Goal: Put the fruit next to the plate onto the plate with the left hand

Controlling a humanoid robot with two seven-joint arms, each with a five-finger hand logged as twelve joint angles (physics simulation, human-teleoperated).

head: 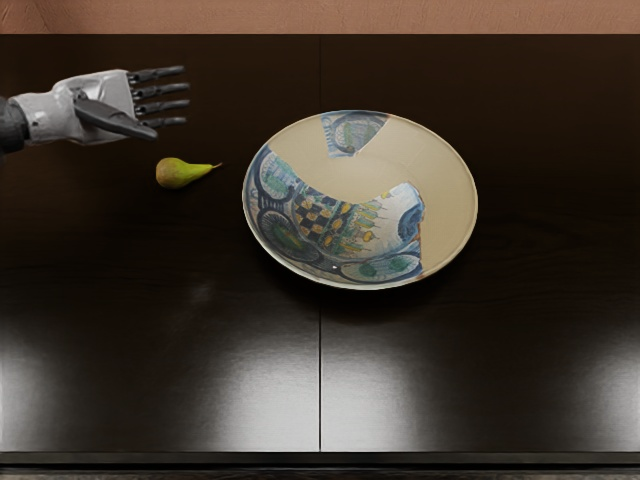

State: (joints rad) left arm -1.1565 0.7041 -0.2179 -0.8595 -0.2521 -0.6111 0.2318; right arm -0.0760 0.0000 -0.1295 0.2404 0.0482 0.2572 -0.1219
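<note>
The pear (180,173) lay on its side on the table (150,350), just left of the plate (435,165) and not touching it. Its long axis ran roughly left to right. The round, fatter end faced left and the narrow neck and stem pointed right, at the plate's near rim, with a slim strip of dark tabletop between stem tip and rim.

The plate was wide and shallow, with a tan inside and blue, green and yellow patterned patches on its left and lower parts. It sat a little right of the table's middle and nothing lay in it.

The left hand (115,103) hung above and to the left of the pear, apart from it. Its four fingers (165,90) were stretched out straight toward the right, slightly apart, and the thumb (115,120) angled down and right beneath them. It held nothing. Its arm came in from the left edge.

Bare tabletop lay all round the pear: to its left, and a broad glossy stretch toward the near edge. A thin seam (320,380) ran front to back across the top, passing under the plate. The far edge met a brownish band (320,15) at the top of the view.
</note>
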